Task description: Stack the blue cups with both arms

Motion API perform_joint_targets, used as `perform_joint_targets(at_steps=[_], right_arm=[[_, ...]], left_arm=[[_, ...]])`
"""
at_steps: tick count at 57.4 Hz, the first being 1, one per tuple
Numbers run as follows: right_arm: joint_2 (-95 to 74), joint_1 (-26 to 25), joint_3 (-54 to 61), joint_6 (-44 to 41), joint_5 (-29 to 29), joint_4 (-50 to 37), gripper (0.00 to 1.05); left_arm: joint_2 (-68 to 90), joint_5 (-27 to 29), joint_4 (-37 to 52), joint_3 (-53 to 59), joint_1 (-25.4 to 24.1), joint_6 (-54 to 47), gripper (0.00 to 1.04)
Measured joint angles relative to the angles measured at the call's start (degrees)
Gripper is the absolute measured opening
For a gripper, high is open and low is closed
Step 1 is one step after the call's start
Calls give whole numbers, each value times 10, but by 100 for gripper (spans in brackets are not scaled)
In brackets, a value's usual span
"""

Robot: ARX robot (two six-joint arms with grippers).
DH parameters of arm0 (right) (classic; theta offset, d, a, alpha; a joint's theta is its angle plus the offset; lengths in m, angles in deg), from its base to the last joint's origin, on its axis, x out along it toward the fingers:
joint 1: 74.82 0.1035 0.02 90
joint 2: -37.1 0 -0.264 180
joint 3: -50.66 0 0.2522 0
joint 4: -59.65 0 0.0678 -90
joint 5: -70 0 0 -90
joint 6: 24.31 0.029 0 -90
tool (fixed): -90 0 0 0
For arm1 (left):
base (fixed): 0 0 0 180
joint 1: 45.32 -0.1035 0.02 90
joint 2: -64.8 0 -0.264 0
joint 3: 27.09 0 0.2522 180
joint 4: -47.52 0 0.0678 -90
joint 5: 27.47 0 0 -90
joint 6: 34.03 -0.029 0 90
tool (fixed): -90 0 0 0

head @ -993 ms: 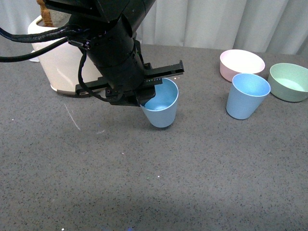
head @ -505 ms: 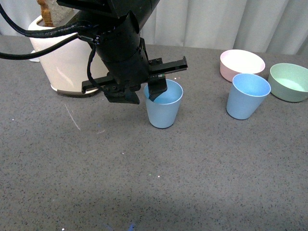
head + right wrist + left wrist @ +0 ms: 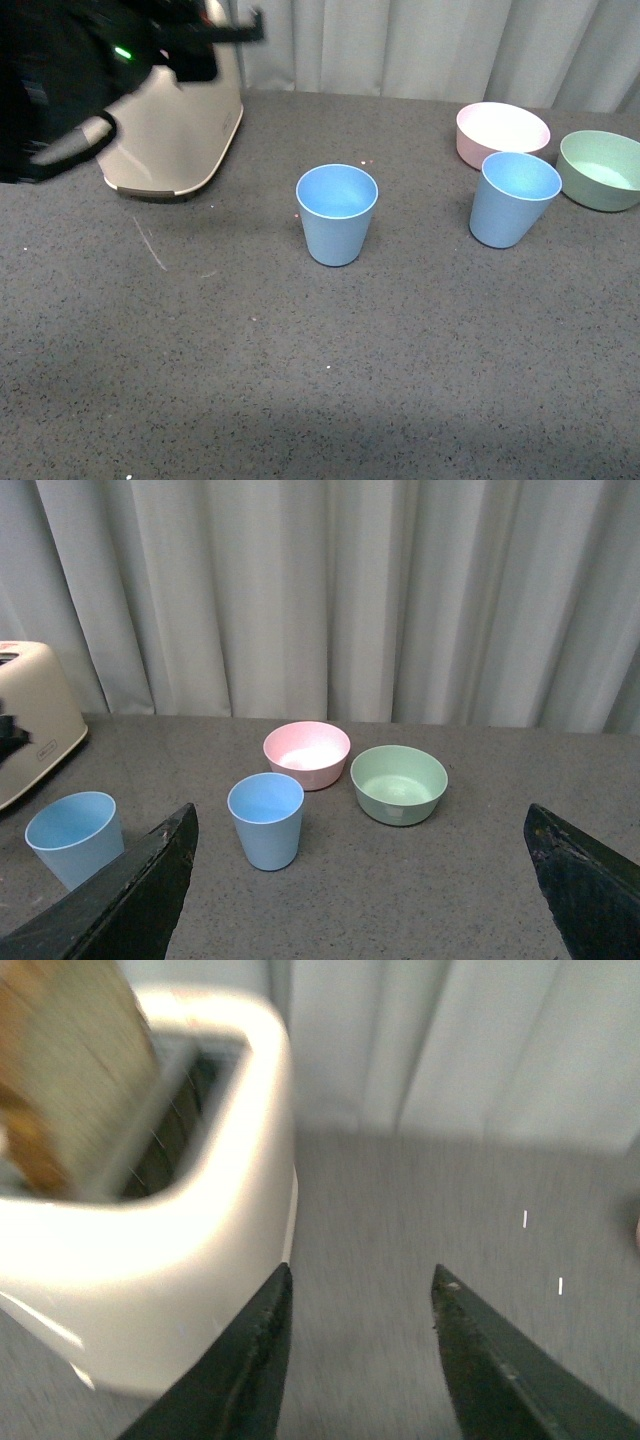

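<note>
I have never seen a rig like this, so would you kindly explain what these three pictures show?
This is a robot with two black arms, each ending in a pincer. The front view comes from a camera on its body: on the grey table a blue cup stands in the middle, a second blue cup beside a pink bowl and a green bowl, with a white toaster at the back. The blurred left arm shows next to it. The other two pictures come from wrist cameras: the left pincer is open near the toaster, the right pincer open facing the cups. Neither holds anything.
</note>
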Motion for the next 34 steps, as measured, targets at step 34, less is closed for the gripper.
perform_joint_targets(at_steps=[34], right_arm=[[0,0,0,0,0,0,95]], left_arm=[[-330,-118,28,325,-125,-38,4]])
